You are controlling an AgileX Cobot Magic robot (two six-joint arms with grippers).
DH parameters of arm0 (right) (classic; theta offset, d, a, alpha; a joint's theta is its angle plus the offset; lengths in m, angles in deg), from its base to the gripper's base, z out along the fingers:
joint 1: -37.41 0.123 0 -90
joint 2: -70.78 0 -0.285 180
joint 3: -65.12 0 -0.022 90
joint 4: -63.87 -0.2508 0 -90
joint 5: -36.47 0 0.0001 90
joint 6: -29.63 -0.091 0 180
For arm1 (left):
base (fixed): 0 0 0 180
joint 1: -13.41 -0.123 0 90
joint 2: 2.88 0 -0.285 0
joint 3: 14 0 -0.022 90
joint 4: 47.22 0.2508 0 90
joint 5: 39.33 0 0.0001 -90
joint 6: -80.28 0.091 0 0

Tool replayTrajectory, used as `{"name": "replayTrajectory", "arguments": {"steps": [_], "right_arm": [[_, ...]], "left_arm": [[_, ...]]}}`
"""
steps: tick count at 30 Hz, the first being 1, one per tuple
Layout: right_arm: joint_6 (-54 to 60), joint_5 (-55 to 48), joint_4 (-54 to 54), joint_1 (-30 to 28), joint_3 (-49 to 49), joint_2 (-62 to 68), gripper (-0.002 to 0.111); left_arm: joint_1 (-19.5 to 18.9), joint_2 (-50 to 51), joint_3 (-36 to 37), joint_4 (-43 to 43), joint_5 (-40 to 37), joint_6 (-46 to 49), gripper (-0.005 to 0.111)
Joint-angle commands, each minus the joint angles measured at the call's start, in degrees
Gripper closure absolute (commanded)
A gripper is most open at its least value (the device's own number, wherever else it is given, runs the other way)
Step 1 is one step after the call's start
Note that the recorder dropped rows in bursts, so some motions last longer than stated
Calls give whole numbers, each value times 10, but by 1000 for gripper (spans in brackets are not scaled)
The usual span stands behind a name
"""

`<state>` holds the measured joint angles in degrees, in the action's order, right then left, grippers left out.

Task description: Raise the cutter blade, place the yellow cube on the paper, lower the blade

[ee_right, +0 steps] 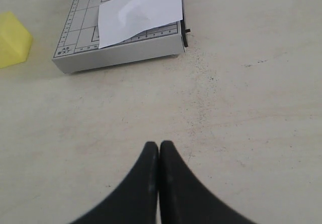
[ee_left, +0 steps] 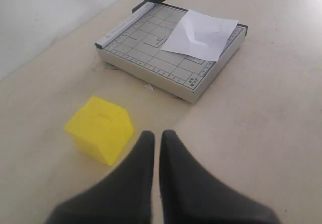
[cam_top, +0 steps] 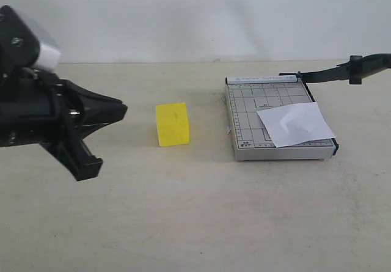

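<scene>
The cutter blade (cam_top: 369, 63) stands raised at the trimmer's (cam_top: 244, 110) one o'clock, so I judge the cube step is in hand. The yellow cube (cam_top: 171, 124) sits on the table (cam_top: 183, 223) at the trimmer's nine o'clock, apart from the paper (cam_top: 296, 124). My left gripper (ee_left: 153, 136) is pressed together and empty well above the table, short of the cube, and the right gripper (ee_right: 159, 146) is shut over bare table. Next I must spread the left claw and straddle the cube.

- The exterior view looked slightly down across the desk (cam_top: 195, 223) toward a pale wall (cam_top: 183, 15), with the trimmer (cam_top: 244, 110) right of centre and the yellow cube (cam_top: 171, 124) near the middle.
- The left wrist view sat close behind the left hand (ee_left: 152, 143), angled down at the cube and trimmer.
- The right wrist view sat behind the right hand (ee_right: 159, 151), facing the trimmer across the desk.
- All three shared the trimmer, the paper (cam_top: 295, 124) and the cube.
</scene>
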<state>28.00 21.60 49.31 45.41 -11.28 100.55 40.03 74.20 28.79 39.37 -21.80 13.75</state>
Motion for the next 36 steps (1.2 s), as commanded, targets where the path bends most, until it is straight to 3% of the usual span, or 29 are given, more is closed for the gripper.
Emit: {"name": "replayTrajectory", "arguments": {"steps": [1, 13, 18, 25, 36], "right_arm": [[2, 0, -1, 0, -3, -1, 108], [2, 0, -1, 0, -3, -1, 108], [2, 0, -1, 0, -3, -1, 108], [2, 0, -1, 0, -3, -1, 108], [2, 1, -1, 0, -3, -1, 108]], "left_arm": [[57, 70, -51, -7, -41, 11, 102], [74, 260, -171, -67, 4, 11, 102], [116, 317, -226, -67, -9, 13, 102], [173, 381, -314, -67, -86, 52, 102], [180, 513, -471, -67, -83, 51, 102]]}}
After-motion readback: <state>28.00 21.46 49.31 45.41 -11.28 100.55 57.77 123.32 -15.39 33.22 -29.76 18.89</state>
